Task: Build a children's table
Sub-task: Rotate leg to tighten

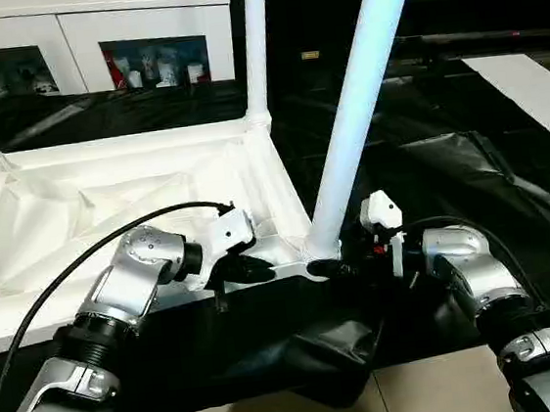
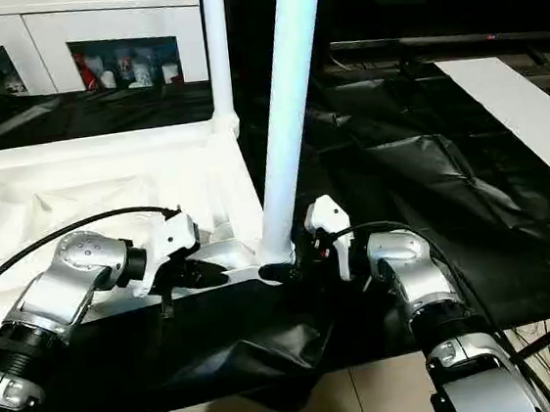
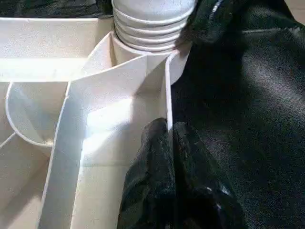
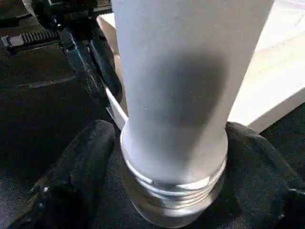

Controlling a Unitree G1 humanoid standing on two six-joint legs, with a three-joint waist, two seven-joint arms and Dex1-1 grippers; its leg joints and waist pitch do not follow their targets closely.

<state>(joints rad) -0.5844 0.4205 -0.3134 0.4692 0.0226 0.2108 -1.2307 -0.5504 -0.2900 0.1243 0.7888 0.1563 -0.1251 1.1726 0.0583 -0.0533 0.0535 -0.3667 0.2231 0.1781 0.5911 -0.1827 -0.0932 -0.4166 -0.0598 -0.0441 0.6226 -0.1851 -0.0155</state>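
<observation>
With the left end effector (image 1: 252, 265) clenched on the upturned table top's (image 1: 78, 202) near rim and the right end effector (image 4: 167, 157) straddling the leg (image 1: 358, 109) base at the top's 4 o'clock corner socket (image 3: 152, 57), cross-threading could jam the leaning leg.

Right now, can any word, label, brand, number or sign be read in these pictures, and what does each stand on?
None can be read.
Packages in the cabinet behind the table top: red and white print, too small to read.
Small yellowish tag on the dark background: too small to read.
Legs, table top and both grippers: no markings visible.
</observation>
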